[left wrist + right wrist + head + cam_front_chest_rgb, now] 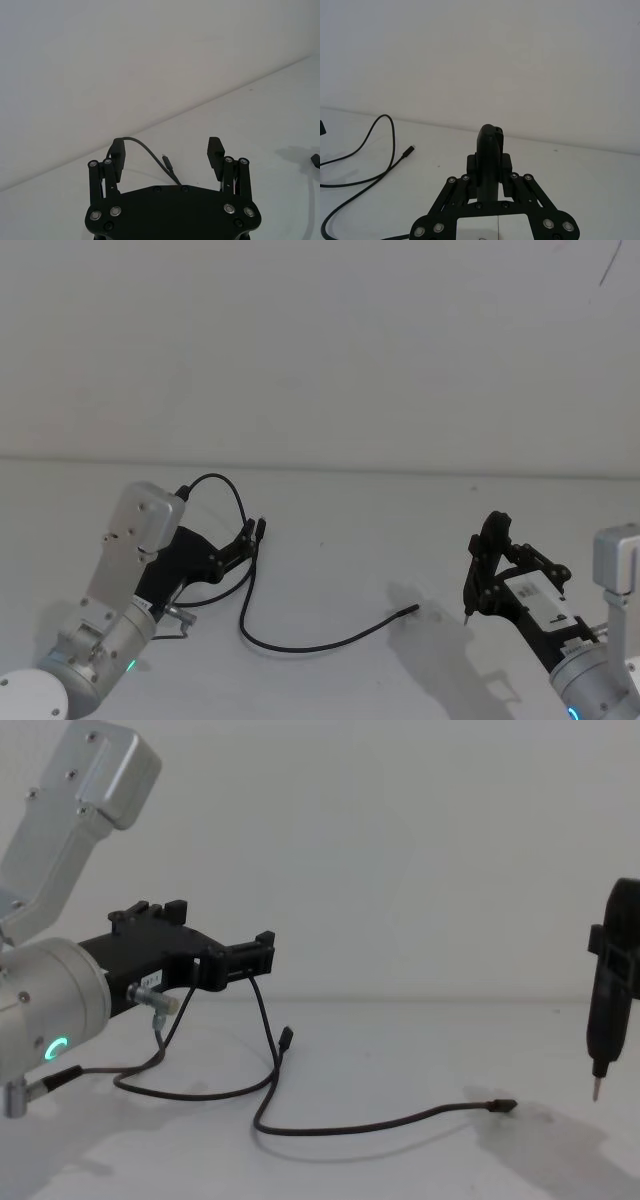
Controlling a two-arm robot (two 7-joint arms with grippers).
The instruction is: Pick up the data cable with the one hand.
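Data cable (300,647), thin black loop below wide left gripper (167,146) jaws; right gripper (489,162) tight around tool (598,1065).

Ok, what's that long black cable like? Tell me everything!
The data cable is a thin, bendy black cord with a small dark plug at its end. It lies in loose curves on the white table, and one part loops up by the open left gripper, not pinched between its fingers.

White table (350,540), black data cable (310,647) partly lying on it, nr centre
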